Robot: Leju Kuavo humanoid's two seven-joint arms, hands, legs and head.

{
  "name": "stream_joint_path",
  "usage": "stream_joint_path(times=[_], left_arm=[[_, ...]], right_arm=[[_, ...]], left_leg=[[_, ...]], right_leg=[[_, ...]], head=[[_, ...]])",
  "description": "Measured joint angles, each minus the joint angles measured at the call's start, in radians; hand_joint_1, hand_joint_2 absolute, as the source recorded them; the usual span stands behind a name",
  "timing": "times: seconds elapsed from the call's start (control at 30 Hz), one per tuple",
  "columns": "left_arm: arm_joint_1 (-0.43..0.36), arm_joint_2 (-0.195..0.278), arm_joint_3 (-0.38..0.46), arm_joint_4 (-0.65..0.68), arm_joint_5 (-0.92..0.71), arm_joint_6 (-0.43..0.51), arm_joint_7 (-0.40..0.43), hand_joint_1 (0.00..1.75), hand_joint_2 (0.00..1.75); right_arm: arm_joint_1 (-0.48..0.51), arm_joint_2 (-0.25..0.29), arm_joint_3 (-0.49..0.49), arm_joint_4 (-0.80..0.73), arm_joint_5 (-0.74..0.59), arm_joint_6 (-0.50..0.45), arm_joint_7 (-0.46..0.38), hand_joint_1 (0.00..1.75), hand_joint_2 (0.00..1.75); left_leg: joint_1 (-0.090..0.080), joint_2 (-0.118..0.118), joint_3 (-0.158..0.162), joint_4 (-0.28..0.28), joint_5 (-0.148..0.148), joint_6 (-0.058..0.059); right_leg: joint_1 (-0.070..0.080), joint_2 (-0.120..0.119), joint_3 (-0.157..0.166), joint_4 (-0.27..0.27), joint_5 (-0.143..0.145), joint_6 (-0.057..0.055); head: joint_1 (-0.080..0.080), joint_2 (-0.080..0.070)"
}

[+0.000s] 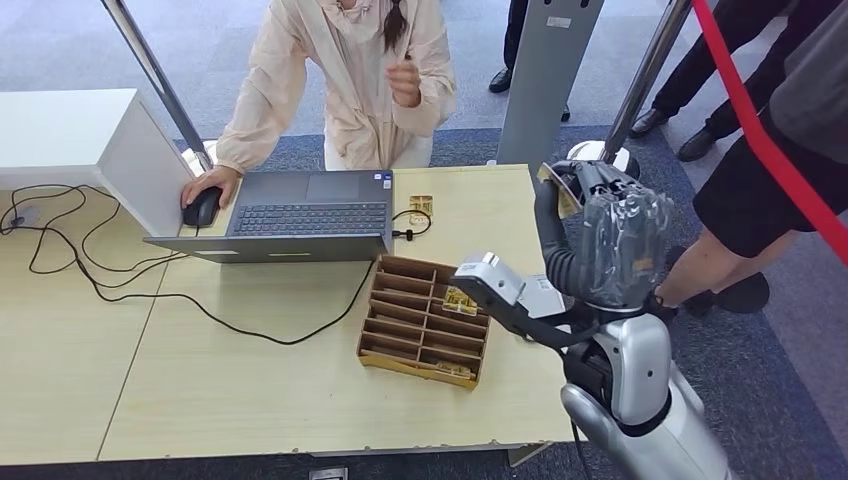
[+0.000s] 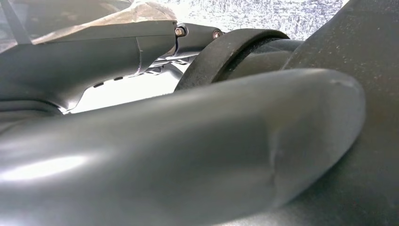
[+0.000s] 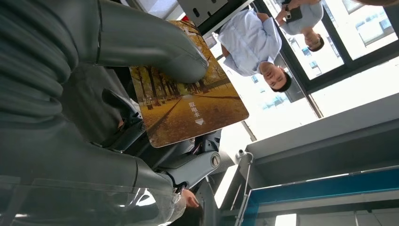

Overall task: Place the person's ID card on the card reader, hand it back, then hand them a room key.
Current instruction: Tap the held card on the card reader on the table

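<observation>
Right hand (image 1: 610,215), raised beside the pale wooden surface (image 1: 250,390), pinches an autumn-tree-printed room key card (image 3: 190,106); judged stage: final handover pending; left hand's state cannot be told.

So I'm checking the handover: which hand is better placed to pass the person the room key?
The right hand: raised at the table's right end, it already holds the room key in its fingers.

room key card (image 3: 190,110) with autumn trees, printed "取电卡", small arrow beneath
</observation>
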Motion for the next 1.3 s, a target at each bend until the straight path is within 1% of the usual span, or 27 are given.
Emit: stream_joint_path(times=[0.2,0.37,0.67,0.87,1.07,1.3], left_arm=[[-0.001,-0.001,0.001,0.000,0.000,-0.002,0.004,0.00,0.00],[-0.002,-0.002,0.002,0.000,0.000,-0.003,0.007,0.00,0.00],[-0.004,-0.003,0.002,0.000,0.000,-0.003,0.001,0.00,0.00],[-0.004,-0.003,0.002,0.000,0.000,-0.003,-0.002,0.00,0.00],[-0.004,-0.003,0.002,0.000,0.000,-0.003,-0.004,0.00,0.00],[-0.003,-0.003,0.002,0.000,0.000,-0.004,-0.005,0.00,0.00]], right_arm=[[0.049,-0.020,-0.023,-0.007,-0.015,-0.002,-0.006,1.61,1.75],[0.065,-0.023,-0.022,0.026,-0.062,-0.003,-0.034,1.61,1.75],[0.057,0.010,0.015,0.210,-0.161,-0.021,-0.086,1.65,1.75],[0.039,0.036,0.041,0.334,-0.180,-0.036,-0.100,1.64,1.75],[0.027,0.051,0.059,0.435,-0.177,-0.053,-0.094,1.63,1.75],[0.021,0.045,0.057,0.497,-0.172,-0.076,-0.065,1.61,1.75]], left_leg=[[0.000,0.000,0.000,0.000,0.000,0.000],[0.000,0.000,0.000,0.000,0.000,0.000],[0.000,-0.001,-0.001,-0.001,0.000,0.000],[0.000,-0.001,-0.001,-0.001,0.000,0.000],[0.000,-0.001,-0.001,-0.001,0.000,0.000],[0.000,-0.001,-0.001,0.000,0.000,0.000]], right_leg=[[0.000,0.000,0.000,0.000,0.000,0.000],[0.000,0.000,0.000,0.000,0.000,0.000],[0.000,0.000,0.001,0.001,0.000,0.000],[0.000,0.000,0.001,0.001,0.000,0.000],[0.000,0.000,0.000,0.001,0.000,0.000],[0.000,0.000,0.000,0.000,0.000,0.000]], head=[[0.000,0.000],[0.000,0.000],[0.000,0.000],[0.000,0.000],[0.000,0.000],[0.000,0.000]])
